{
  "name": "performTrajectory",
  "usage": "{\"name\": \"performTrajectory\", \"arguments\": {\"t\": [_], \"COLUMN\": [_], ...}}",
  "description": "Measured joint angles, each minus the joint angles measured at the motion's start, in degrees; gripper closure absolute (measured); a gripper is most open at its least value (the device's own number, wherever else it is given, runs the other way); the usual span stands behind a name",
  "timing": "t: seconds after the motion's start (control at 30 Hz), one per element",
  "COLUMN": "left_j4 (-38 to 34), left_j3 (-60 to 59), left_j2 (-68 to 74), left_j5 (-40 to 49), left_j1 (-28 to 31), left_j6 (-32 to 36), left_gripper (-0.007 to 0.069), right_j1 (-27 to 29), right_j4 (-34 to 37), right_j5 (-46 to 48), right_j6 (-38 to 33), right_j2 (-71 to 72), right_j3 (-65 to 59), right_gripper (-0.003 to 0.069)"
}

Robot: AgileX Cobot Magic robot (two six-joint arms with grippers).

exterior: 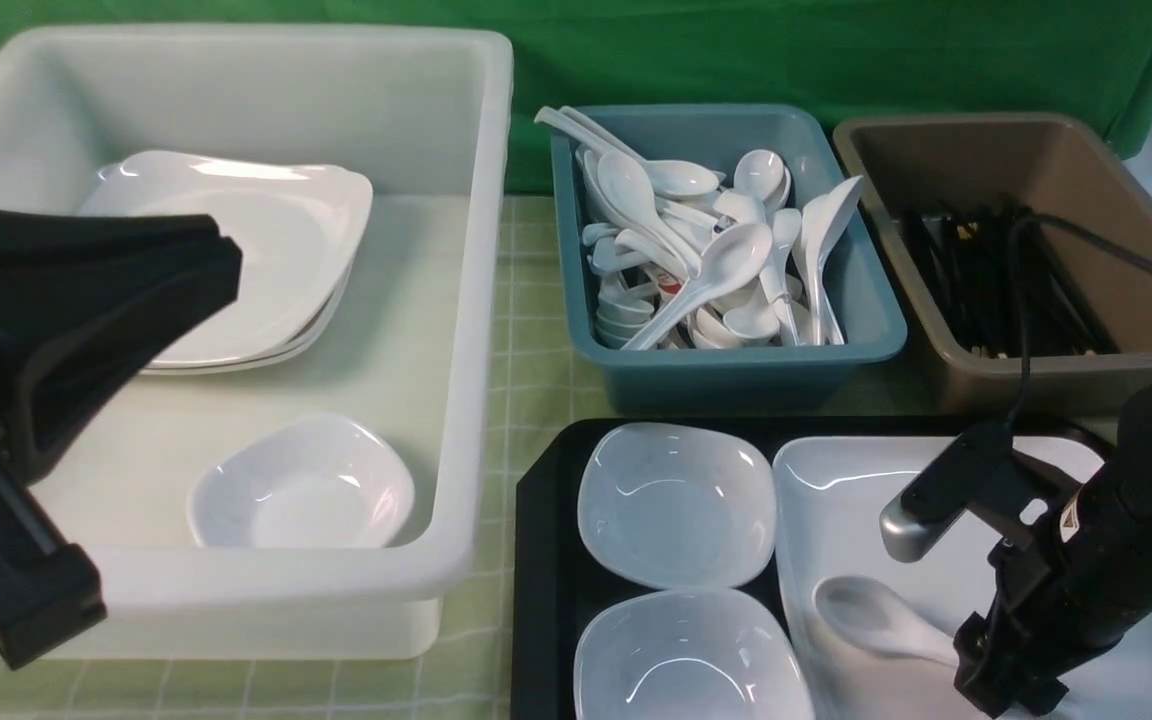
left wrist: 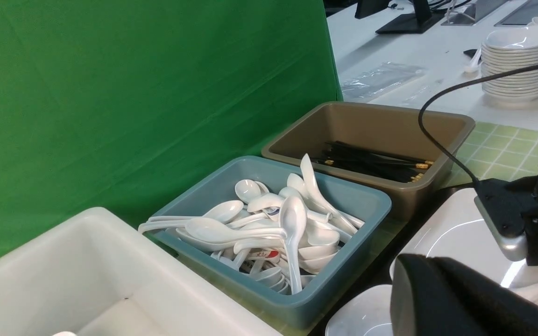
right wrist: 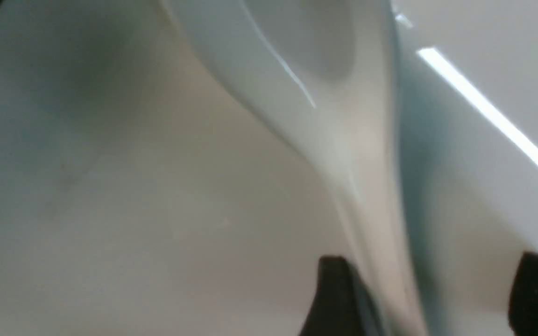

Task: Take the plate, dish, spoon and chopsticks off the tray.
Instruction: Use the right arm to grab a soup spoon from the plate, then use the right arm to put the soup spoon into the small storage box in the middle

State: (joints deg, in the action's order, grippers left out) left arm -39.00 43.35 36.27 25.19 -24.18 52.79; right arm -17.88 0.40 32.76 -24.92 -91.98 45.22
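- White tub (exterior: 236, 90), on the left: stacked white square plates (exterior: 266, 260) at its far end, a small white bowl (exterior: 301, 485) nearer.
- Teal bin (exterior: 736, 375) heaped with white soup spoons (exterior: 716, 260).
- Brown bin (exterior: 1036, 150), beside the teal one, holding black chopsticks (exterior: 976, 280).
- Green checked tablecloth (exterior: 526, 330) beneath.
- Green backdrop (exterior: 736, 50) behind.
- Stack of white bowls (left wrist: 519, 60) on a far table.

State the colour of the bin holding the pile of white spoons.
A dull teal-blue plastic rectangular bin; the front view shows it best.

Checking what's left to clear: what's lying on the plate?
A spoon lies on the plate, its handle inside the open right gripper. The right arm covers part of the plate; anything under it is unseen.
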Motion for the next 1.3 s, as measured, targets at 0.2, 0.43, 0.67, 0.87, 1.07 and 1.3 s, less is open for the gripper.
{"name": "performTrajectory", "arguments": {"t": [0.2,0.43,0.67,0.87,1.07,1.3], "left_j4": [-0.1,-0.1,-0.1,-0.1,-0.1,-0.1], "left_j3": [0.0,0.0,0.0,0.0,0.0,0.0], "left_j2": [0.0,0.0,0.0,0.0,0.0,0.0], "left_j5": [0.1,0.5,0.3,0.0,0.0,0.0], "left_j1": [0.0,0.0,0.0,0.0,0.0,0.0], "left_j6": [0.0,0.0,-0.1,-0.1,-0.1,0.0], "left_gripper": [0.0604,0.0604,0.0604,0.0604,0.0604,0.0604], "right_j1": [0.0,0.0,-0.6,-0.6,-0.6,-0.6], "right_j4": [0.3,0.1,8.7,21.1,26.7,26.0], "right_j5": [0.4,6.0,6.1,-14.1,-25.4,-16.6], "right_j6": [-0.1,0.0,0.2,1.6,1.8,1.8], "right_j2": [-0.4,0.8,10.3,8.3,-7.5,-16.7], "right_j3": [0.2,2.5,12.6,18.9,31.4,42.1], "right_gripper": [0.0305,0.0577,0.0576,0.0576,0.0532,0.0188]}}
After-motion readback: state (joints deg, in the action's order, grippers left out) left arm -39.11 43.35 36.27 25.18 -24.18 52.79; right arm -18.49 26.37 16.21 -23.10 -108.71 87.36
